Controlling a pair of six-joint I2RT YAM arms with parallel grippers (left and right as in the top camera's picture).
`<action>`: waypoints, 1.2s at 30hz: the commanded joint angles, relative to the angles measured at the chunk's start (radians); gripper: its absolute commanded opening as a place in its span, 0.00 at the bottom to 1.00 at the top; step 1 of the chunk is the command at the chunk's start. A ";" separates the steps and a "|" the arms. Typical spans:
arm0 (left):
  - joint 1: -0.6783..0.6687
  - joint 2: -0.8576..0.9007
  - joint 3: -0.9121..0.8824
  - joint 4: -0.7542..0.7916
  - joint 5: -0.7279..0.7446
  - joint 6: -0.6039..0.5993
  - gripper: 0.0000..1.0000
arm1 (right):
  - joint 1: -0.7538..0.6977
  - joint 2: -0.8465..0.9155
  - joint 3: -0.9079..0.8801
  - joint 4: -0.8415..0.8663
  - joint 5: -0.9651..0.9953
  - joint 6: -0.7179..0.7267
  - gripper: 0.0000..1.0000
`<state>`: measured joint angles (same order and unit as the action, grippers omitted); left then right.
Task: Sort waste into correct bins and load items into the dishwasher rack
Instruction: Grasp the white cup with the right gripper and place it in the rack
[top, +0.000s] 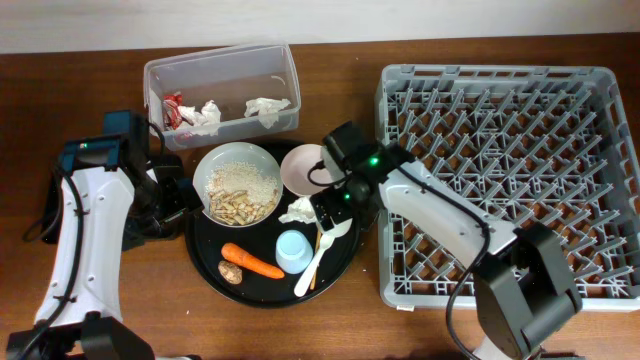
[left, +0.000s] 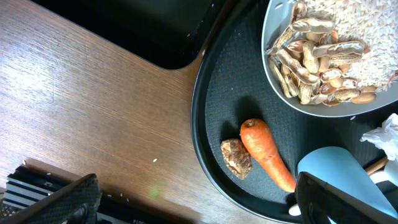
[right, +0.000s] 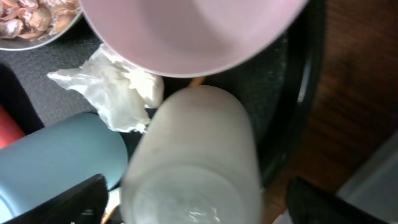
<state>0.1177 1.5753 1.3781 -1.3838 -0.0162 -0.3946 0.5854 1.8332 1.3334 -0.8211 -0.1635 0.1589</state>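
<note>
A black round tray (top: 205, 262) holds a grey bowl of rice and peanuts (top: 237, 182), a pink bowl (top: 302, 167), a crumpled tissue (top: 298, 211), a blue cup (top: 292, 250), a white spoon (top: 322, 252), a carrot (top: 252, 262) and a brown lump (top: 231, 272). My right gripper (top: 335, 205) hangs over the tray's right side. In the right wrist view it (right: 196, 199) is open, with a blurred white cup (right: 193, 143) between its fingers and a gap on each side. My left gripper (top: 185, 195) is open and empty at the tray's left rim (left: 198, 124).
A clear plastic bin (top: 222, 65) with wrappers and tissue stands behind the tray. A grey dishwasher rack (top: 500, 180) fills the right side, close to the tray's right edge. A dark bin (left: 143, 31) shows in the left wrist view, left of the tray.
</note>
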 joint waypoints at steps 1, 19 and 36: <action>0.004 -0.005 0.001 0.002 -0.010 -0.016 1.00 | 0.031 0.019 0.014 0.014 -0.002 0.009 0.74; 0.004 -0.005 0.001 0.003 -0.010 -0.016 1.00 | -0.385 -0.336 0.299 -0.459 0.247 0.159 0.58; 0.004 -0.005 0.001 0.002 -0.010 -0.016 1.00 | -1.321 -0.346 0.029 -0.334 0.251 0.165 0.57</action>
<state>0.1177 1.5753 1.3781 -1.3804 -0.0170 -0.3985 -0.7307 1.4921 1.4231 -1.1774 0.0860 0.2996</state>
